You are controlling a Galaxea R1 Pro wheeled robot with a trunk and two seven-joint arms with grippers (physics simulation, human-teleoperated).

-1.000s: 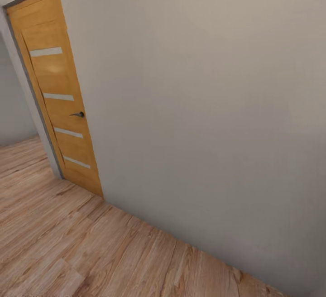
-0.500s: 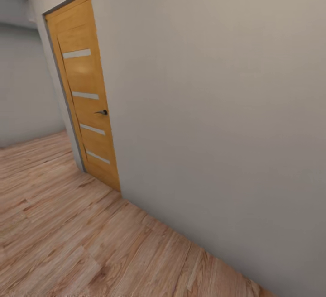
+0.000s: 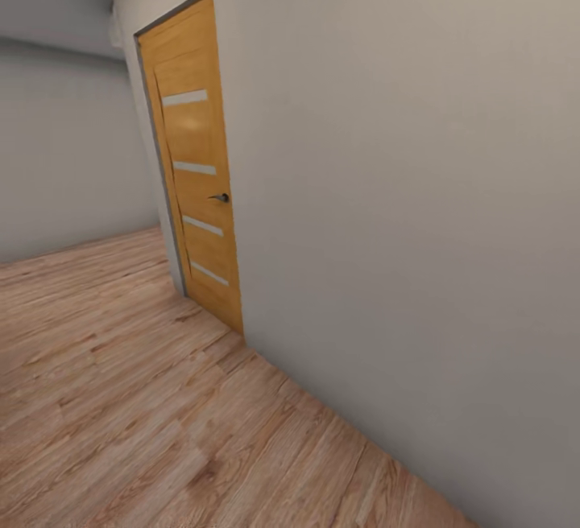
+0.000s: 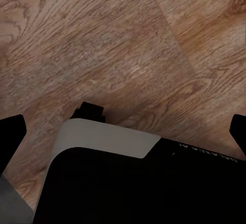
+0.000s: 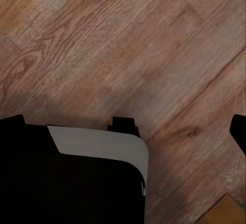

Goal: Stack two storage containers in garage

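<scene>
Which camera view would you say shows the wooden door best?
The head view: the wooden door appears whole, closed, with its handle and pale strips. The wrist views look down at the plank floor and the robot's base instead.

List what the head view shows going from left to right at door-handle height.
Far grey wall → grey door frame → wooden door → door handle → long pale wall.

The left gripper [image 4: 123, 131] and right gripper [image 5: 125, 131] are pointed downward, jaws spread wide and empty, above the robot's black-and-white base [image 4: 102, 142].
</scene>
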